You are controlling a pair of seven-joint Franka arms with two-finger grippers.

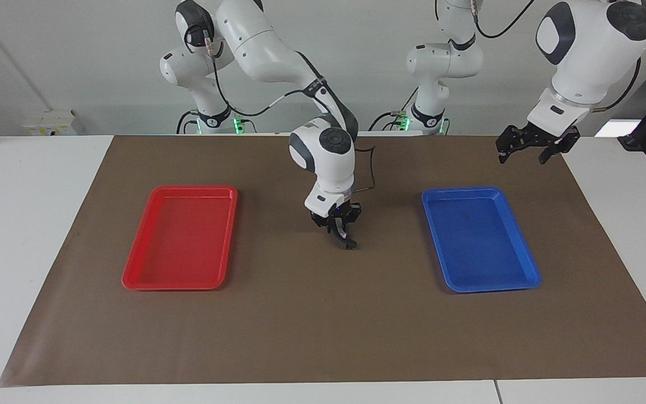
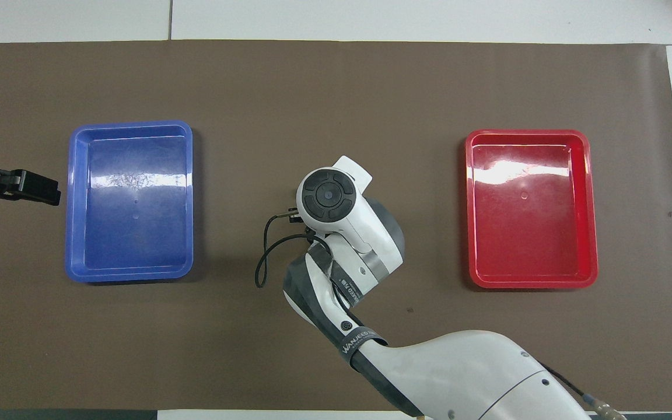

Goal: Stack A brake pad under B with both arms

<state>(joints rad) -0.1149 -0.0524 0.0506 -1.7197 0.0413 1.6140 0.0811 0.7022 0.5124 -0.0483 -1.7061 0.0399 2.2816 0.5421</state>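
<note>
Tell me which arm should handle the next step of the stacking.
Right. The right gripper is shut on a dark brake piece, low over the mat's middle. The left gripper hangs open and empty near the blue tray.
</note>
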